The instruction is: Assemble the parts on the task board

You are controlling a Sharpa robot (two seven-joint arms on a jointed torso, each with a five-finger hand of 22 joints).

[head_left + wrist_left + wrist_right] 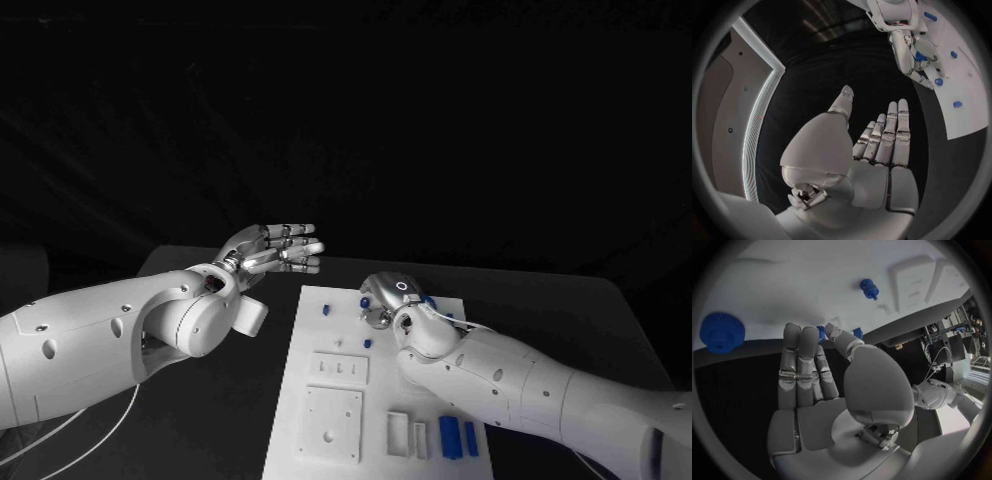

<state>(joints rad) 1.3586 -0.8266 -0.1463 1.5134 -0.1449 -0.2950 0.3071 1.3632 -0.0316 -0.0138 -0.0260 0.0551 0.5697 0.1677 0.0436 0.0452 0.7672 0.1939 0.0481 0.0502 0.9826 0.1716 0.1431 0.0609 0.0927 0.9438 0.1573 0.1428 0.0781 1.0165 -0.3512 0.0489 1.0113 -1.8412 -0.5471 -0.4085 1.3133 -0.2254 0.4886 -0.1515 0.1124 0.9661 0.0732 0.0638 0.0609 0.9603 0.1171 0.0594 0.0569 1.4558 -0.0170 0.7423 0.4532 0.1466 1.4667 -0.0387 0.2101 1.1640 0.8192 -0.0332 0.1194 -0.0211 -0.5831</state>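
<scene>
Left hand raised off the board, right hand set down on it.
Left hand [274,250] is held above the desk [606,310], fingers [895,130] straight, nothing held. Right hand [392,297] is lowered over the white board [325,300], a small blue part [822,332] standing beside its opening fingers [798,355].

Matt white task board [335,345], glossy metallic right hand [389,297]

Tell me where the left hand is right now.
In the head view the left hand hangs open over the black table, just off the task board's far left corner, holding nothing.
</scene>
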